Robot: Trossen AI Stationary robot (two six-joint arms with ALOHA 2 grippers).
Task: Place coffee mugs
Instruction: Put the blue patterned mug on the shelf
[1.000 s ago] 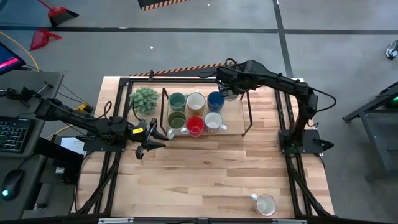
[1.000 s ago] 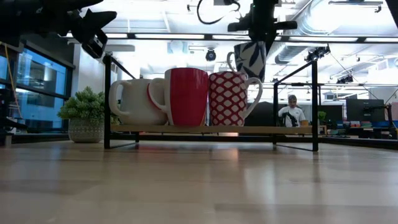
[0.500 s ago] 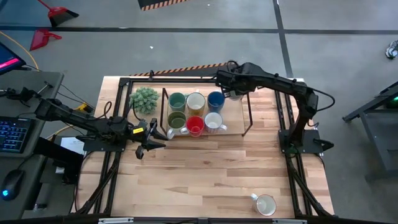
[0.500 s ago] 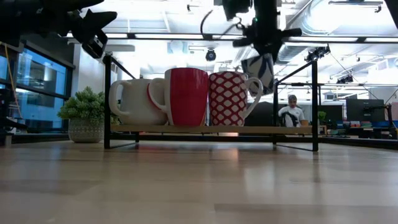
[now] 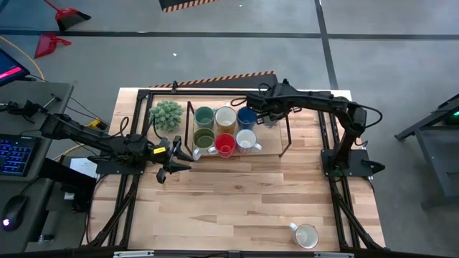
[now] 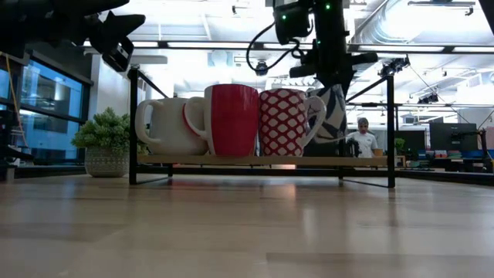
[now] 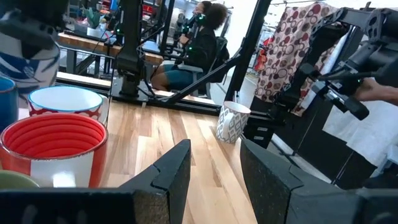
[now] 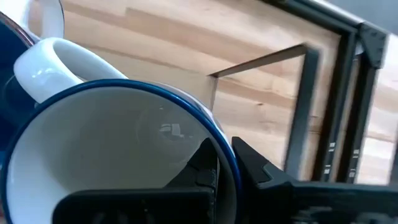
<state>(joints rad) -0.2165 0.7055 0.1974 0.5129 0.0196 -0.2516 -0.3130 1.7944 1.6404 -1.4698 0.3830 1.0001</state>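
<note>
The rack (image 5: 285, 136) already held six mugs, so the right gripper (image 8: 217, 168), clamped on a blue-patterned mug's (image 6: 330, 116) rim, needed a level descent into the free back corner, a height only the low view revealed, while the left gripper (image 7: 214, 171) waited parted

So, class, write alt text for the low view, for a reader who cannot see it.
A dark robot claw lowers a blue-and-white patterned mug onto a low wooden rack, behind a cream mug, a red mug and a red-and-white patterned mug. A potted plant stands to the left; a person sits far behind.
</note>
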